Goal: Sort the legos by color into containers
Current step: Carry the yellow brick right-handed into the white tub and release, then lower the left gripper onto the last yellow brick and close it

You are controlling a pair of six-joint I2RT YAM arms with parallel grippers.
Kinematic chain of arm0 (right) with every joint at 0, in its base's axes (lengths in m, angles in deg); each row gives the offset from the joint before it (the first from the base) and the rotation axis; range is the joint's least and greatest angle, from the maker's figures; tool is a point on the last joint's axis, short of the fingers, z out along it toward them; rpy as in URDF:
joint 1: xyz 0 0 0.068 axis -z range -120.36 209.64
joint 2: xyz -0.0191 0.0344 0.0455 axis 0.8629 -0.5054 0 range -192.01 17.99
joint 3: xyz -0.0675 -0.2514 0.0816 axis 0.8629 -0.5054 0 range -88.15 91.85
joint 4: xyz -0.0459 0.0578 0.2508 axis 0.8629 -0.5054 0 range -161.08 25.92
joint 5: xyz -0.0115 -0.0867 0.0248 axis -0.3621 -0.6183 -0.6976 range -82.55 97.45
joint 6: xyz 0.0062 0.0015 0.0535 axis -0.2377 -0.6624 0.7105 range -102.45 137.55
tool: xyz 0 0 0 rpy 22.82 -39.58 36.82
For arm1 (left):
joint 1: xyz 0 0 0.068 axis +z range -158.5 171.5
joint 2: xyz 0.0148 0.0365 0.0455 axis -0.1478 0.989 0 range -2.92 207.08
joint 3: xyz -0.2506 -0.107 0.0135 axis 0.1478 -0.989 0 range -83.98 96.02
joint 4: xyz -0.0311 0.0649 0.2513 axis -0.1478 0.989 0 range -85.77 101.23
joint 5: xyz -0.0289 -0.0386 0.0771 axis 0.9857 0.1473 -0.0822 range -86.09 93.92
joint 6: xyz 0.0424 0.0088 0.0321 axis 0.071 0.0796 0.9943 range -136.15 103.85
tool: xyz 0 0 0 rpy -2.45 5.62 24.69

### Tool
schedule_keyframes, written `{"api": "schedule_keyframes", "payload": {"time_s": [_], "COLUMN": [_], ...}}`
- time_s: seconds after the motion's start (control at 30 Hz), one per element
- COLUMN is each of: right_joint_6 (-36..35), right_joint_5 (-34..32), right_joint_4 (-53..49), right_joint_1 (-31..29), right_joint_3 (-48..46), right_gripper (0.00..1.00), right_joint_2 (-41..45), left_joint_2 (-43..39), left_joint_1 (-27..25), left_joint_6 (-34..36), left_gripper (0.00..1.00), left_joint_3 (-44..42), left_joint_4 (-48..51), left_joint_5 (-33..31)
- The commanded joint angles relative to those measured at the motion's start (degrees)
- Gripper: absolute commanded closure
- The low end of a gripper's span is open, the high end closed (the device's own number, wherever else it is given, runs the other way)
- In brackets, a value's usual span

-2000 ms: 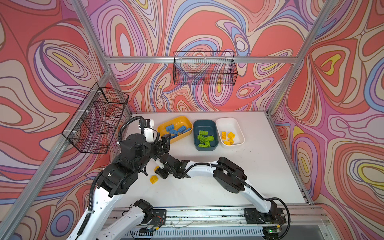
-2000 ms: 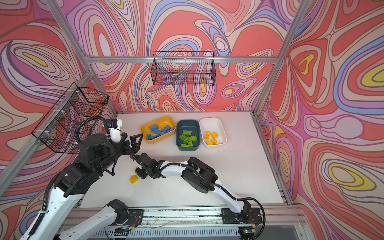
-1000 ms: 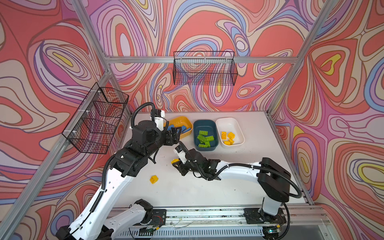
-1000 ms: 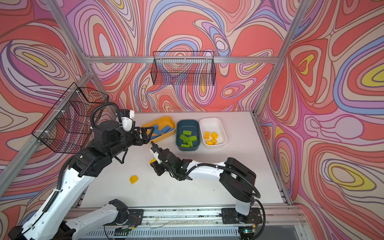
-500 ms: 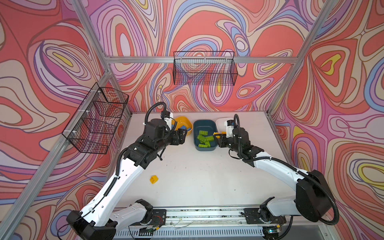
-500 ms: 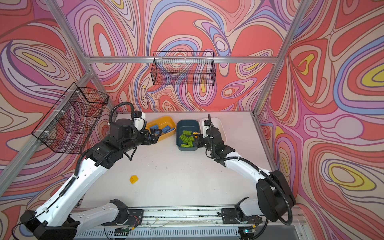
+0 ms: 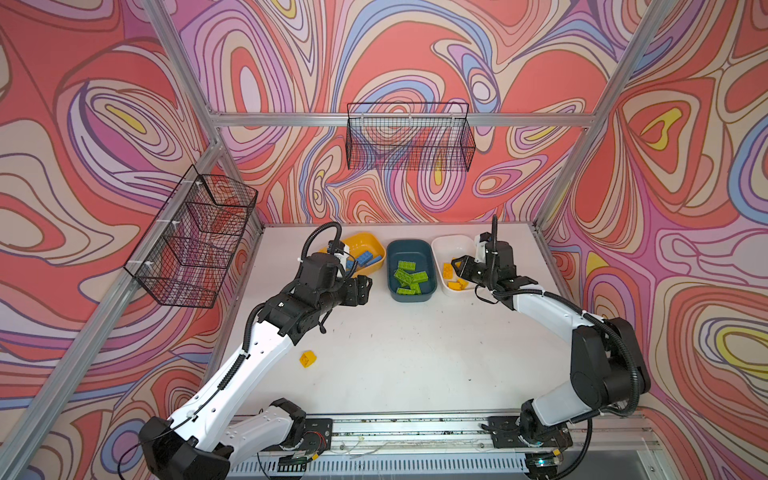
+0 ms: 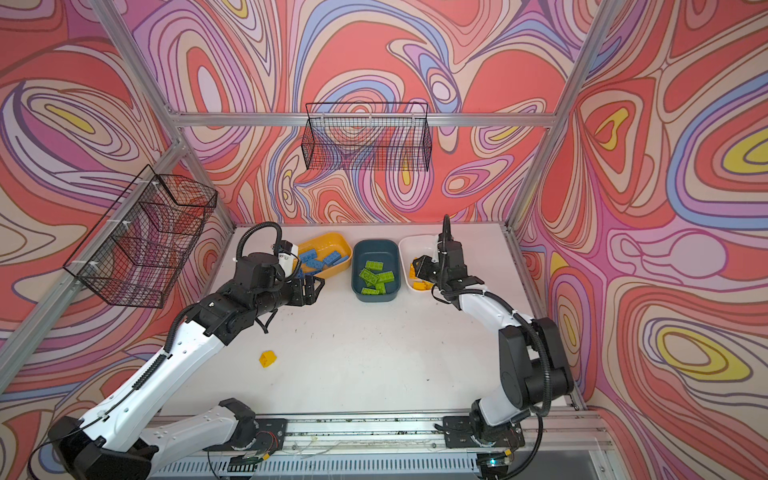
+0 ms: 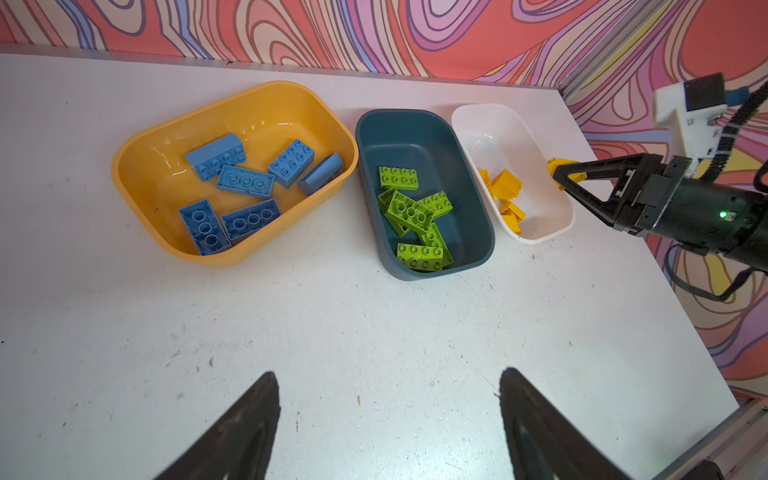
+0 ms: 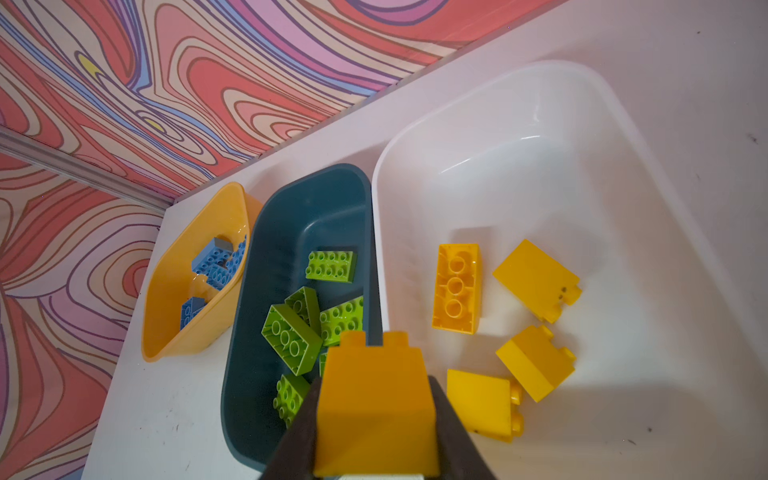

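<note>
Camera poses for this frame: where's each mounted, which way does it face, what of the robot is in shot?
Top views: high at the front, looking down across the table; left arm and right arm whole, left gripper, right gripper.
Left wrist: behind the open left gripper's fingers, facing the yellow tub, teal tub, white tub; right gripper shows too.
Right wrist: above the tubs, looking down past jaws shut on a yellow brick.
Shared: both wrist views show all three tubs.

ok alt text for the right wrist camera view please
The right gripper has its jaws shut on a yellow brick in the foreground, above a white tub holding four yellow bricks. Beside it sit a teal tub of green bricks, then a yellow tub of blue bricks.
</note>
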Motion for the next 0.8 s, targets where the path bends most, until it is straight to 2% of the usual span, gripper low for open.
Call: {"api": "schedule_keyframes", "payload": {"time_s": [0.0, 0.07, 0.27, 0.37, 0.57, 0.77], "right_joint_6": [0.85, 0.86, 0.92, 0.68, 1.45, 0.94], "right_joint_5": [0.39, 0.19, -0.78, -0.86, 0.77, -1.78], "right_joint_4": [-0.32, -0.32, -0.97, -0.91, 1.78, 3.09], "right_joint_1": [0.46, 0.55, 0.95, 1.00, 0.70, -5.40], "right_joint_3": [2.20, 2.65, 3.38, 2.64, -1.69, -5.78], "right_gripper": [0.64, 0.54, 0.31, 0.27, 0.26, 0.27], "right_joint_2": [-1.32, -1.57, -1.16, 0.58, 7.01, 10.84], "left_joint_2": [-0.74, -1.43, -2.70, -3.33, -5.18, -4.27], "left_joint_1": [0.27, 0.26, 0.23, 0.34, 1.34, 4.70], "left_joint_6": [-0.40, -1.06, -4.69, -7.44, -14.20, -24.08], "left_gripper": [0.17, 0.17, 0.15, 0.01, 0.00, 0.00], "left_joint_3": [-0.17, -0.78, -1.85, -2.13, -5.25, -6.83], "left_joint_4": [1.08, 0.45, 0.86, 2.51, 8.18, 19.38], "left_joint_5": [-3.30, -4.03, -9.80, -13.07, -19.43, -23.55]}}
